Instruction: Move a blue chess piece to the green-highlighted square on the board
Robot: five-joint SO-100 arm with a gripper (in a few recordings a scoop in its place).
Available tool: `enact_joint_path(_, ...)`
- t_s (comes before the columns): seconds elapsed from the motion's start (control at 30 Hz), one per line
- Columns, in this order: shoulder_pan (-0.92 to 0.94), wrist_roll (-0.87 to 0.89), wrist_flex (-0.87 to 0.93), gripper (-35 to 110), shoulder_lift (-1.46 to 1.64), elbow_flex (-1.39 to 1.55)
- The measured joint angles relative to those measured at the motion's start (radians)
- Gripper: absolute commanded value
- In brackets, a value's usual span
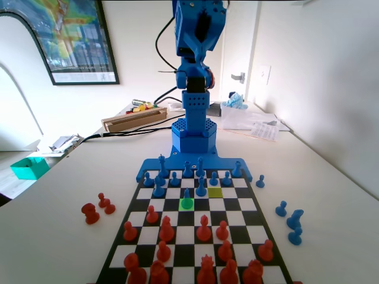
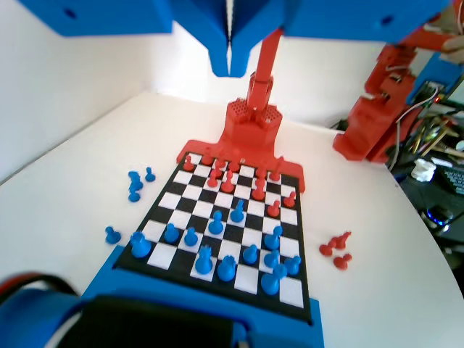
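On the green-highlighted square, in the fixed view, we see the blue chess piece standing upright, one row nearer to us than the other blue pawns. Just to its right and one row farther lies a duller olive square, which is bare. In the wrist view we take the pawn standing farthest forward among the blue ones to be the same piece, though no green shows there. We judge the placing done; what seems left is for the arm to settle away from the board. High above the board in the wrist view, the gripper hangs with its jaws pressed together and nothing between them. Several red and blue pieces stand off the board on the surface. A framed poster on the far wall carries a line of print too small for us to read.
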Motion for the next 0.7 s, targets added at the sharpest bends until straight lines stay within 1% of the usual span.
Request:
enact_joint_path(0.2, 0.009, 0.000, -0.077, 1, 0.057, 0.066)
enact_joint_path(0.43, 0.012, 0.000, -0.086, 1, 0.072, 0.066)
enact_joint_path(0.7, 0.063, 0.009, -0.104, 1, 0.130, 0.066)
